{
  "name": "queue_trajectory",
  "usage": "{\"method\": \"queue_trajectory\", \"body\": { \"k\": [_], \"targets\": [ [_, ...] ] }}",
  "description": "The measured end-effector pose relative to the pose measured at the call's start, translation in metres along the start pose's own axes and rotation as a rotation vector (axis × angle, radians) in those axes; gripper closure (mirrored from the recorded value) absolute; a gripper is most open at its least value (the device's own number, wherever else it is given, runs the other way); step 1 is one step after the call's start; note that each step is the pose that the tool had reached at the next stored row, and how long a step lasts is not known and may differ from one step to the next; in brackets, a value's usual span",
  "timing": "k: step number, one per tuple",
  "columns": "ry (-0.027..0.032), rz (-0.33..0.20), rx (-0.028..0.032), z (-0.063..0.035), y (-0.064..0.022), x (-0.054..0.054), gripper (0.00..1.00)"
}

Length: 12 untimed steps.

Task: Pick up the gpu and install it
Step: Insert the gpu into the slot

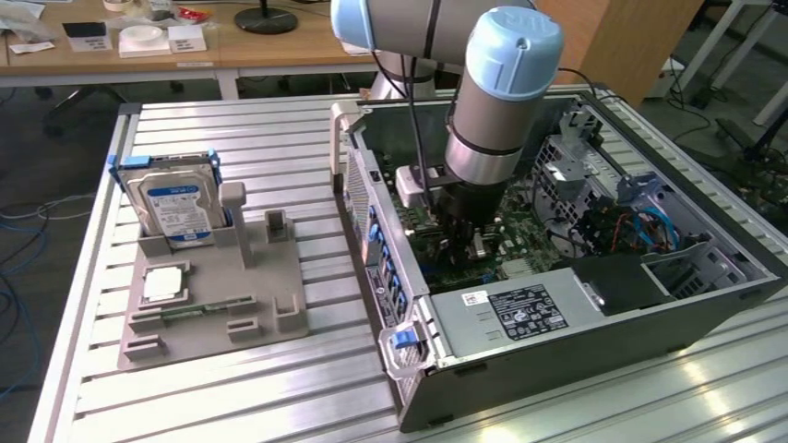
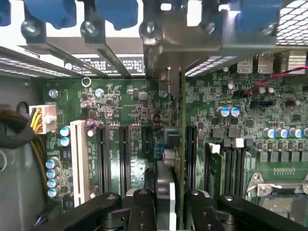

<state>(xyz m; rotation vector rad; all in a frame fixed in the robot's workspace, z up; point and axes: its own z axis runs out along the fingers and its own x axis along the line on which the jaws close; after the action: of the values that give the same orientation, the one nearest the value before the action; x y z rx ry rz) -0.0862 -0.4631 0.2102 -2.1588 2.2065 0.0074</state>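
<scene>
In the wrist view the gpu [image 2: 177, 144] appears edge-on as a thin card running from between my fingers to its silvery end bracket [image 2: 163, 53] at the case's rear wall. My gripper [image 2: 169, 211] is shut on it, a black finger [image 2: 143, 207] on each side. The card hangs upright just over the black expansion slots [image 2: 144, 144] of the green motherboard [image 2: 120, 106]; whether it touches one I cannot tell. In the exterior view my gripper [image 1: 462, 245] reaches down into the open computer case [image 1: 555, 369], and the arm hides the card.
A grey holder [image 1: 209, 305] at the exterior view's left carries a blue-labelled hard drive [image 1: 179, 208], a processor chip [image 1: 164, 283] and a memory stick [image 1: 197, 311]. The power supply [image 1: 518, 314], blue cables [image 1: 647, 226], blue rear latches [image 2: 118, 12] and a yellow wire bundle [image 2: 36, 144] crowd the case.
</scene>
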Motion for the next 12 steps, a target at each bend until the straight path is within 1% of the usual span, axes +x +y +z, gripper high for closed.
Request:
{"method": "queue_trajectory", "body": {
  "k": [8,9,11,12],
  "targets": [
    [-0.0007,0.0,0.0008,0.0005,0.0,0.0,0.72],
    [-0.0015,0.0,0.002,-0.0005,-0.0001,0.0,0.72],
    [-0.0051,0.0,0.0045,-0.0049,-0.0005,-0.001,0.71],
    [-0.0018,0.0,0.0036,-0.0094,-0.0005,-0.001,0.65]
  ]
}}
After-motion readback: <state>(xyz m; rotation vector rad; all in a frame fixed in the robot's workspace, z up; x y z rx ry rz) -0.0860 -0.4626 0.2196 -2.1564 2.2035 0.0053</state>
